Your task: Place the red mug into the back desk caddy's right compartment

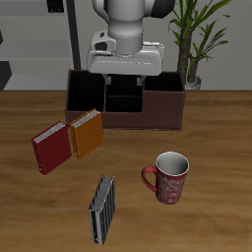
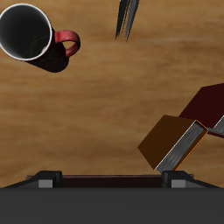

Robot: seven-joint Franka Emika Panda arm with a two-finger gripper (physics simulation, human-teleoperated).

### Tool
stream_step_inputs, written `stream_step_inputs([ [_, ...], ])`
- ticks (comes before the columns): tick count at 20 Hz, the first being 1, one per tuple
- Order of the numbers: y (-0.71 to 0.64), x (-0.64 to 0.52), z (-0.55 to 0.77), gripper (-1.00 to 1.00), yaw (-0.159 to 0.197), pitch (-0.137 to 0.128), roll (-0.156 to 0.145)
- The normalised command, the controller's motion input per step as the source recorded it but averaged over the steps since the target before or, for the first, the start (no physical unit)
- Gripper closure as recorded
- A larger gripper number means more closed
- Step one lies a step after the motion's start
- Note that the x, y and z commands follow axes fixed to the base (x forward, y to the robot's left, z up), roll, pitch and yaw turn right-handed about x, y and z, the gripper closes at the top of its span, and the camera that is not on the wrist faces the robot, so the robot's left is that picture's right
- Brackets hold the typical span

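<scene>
The red mug [image 1: 170, 178] stands upright on the desk [image 1: 217, 128], near the front edge and well apart from everything else, its pale grey inside open to the top and its handle pointing toward the striped book [image 1: 102, 208] that lies closer to the front edge. The back desk caddy [image 1: 124, 100] sits at the rear of the desk, a long dark brown box; its right compartment [image 1: 163, 104] is the wide section with the plain reddish-brown front wall, and it looks empty as far as the exterior view shows. A red book [image 1: 51, 148] and an orange book [image 1: 86, 133] lie side by side in front of the caddy's other end.

The claw [image 1: 124, 67] hangs high above the caddy, holding nothing; its fingers show in both views and stand wide apart, so it is open. In the wrist view the mug [image 2: 33, 37] shows from above, far off.

The task seems to be at its very start: the reach for the mug is not yet made. The next move calls for bringing the claw forward over the mug, keeping it open, then coming down to grip the rim wall, probably opposite the handle.
</scene>
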Motion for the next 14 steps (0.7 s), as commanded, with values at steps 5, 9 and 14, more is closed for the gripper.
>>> stream_step_inputs([
  [5, 0.19, 0.19, 0.08, -1.0, 0.032, -0.045, 0.005],
  [9, 0.12, 0.23, 0.07, -1.0, 0.006, -0.016, -0.009],
  [14, 0.24, 0.28, 0.12, -1.0, 0.003, -0.033, -0.005],
])
